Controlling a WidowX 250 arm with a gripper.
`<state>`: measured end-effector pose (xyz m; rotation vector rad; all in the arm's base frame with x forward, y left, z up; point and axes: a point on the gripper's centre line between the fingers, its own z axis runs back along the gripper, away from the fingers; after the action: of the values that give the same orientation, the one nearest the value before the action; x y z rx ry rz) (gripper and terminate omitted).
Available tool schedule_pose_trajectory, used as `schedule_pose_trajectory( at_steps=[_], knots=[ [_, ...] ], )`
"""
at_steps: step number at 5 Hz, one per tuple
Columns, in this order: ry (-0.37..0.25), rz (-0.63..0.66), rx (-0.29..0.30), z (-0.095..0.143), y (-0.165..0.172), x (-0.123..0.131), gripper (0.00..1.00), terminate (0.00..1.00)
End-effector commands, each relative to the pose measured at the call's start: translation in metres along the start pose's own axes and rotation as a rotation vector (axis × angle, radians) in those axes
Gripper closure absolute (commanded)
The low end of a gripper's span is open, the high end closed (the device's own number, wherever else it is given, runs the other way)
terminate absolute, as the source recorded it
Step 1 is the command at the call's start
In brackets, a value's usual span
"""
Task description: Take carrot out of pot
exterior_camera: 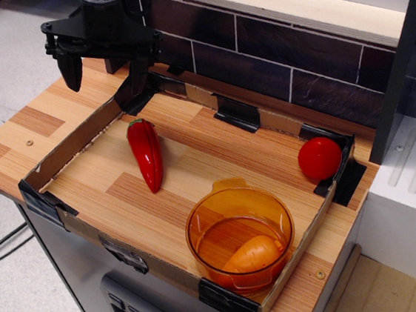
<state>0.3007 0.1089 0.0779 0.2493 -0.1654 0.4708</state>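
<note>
Near the front right corner of the cardboard-walled tabletop (192,150), the carrot (253,255) lay on its side inside the pot (240,234), resting against the near wall. Well apart at the far left corner, the tool (102,66) hung above the rim with its black fingers spread and nothing between them. A red pepper (145,154) lay left of the pot, and a tomato (319,158) sat in the right corner.

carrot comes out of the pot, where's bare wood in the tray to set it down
Widest bare patch: mid-tray, between the red pepper, the tomato and the pot. A smaller strip lies left of the pot, below the pepper. The front right corner is crowded: the pot holding the carrot sits against the cardboard wall.
</note>
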Motion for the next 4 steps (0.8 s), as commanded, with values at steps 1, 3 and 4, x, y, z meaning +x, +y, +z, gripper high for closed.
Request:
schedule_pose_trajectory(
  at_steps=[1,3,4],
  knots=[
    [0.0,0.0,0.0,0.0,0.0,0.0,0.0,0.0],
    [-0.031,-0.286,-0.144,0.06,-0.045,-0.054,0.0,0.0],
    [0.0,-0.449,-0.199,0.073,-0.061,-0.085,0.0,0.0]
  ],
)
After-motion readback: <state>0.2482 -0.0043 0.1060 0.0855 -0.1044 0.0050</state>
